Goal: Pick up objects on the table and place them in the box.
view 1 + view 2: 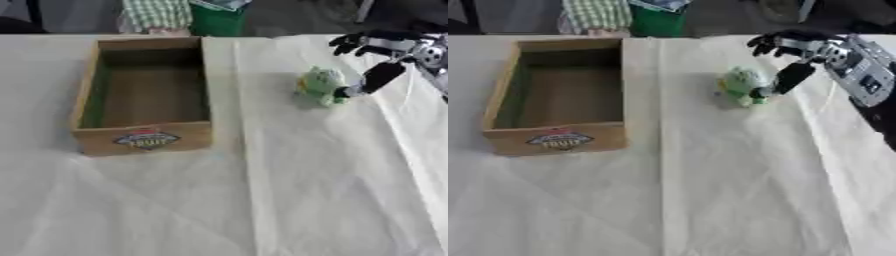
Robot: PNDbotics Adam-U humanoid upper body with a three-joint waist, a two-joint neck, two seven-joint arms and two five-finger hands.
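Nearest me the tabletop [332, 200] is covered in a pale creased cloth; a long fold runs up it just right of the box.

The box [144, 137], my landmark, is wooden and open-topped. Its near wall carries an oval label I cannot read. The inside shows a greenish left wall and a brown floor; I make out nothing lying in it, though the near wall hides the strip of floor right behind it.

To the right of the box, level with its far half and well apart from it, sits the green toy [744, 85]. It is a small, soft-looking, light green lump with a yellowish patch on its left side; its shape is too blurred to name.

My right hand [794, 50] is on the toy's far-right side, coming in from the upper right. The thumb [791, 78] points down-left with its tip at the toy's right edge, touching or just short, I cannot tell which. My fingers [765, 44] are spread and bent beyond the toy, holding nothing. The forearm is cut off by the right edge.

My left hand shows in neither view.

Beyond the box's far wall, past the tabletop edge, are a green-checked cloth [157, 14] and a dark green shape [216, 21], both cut off at the top.
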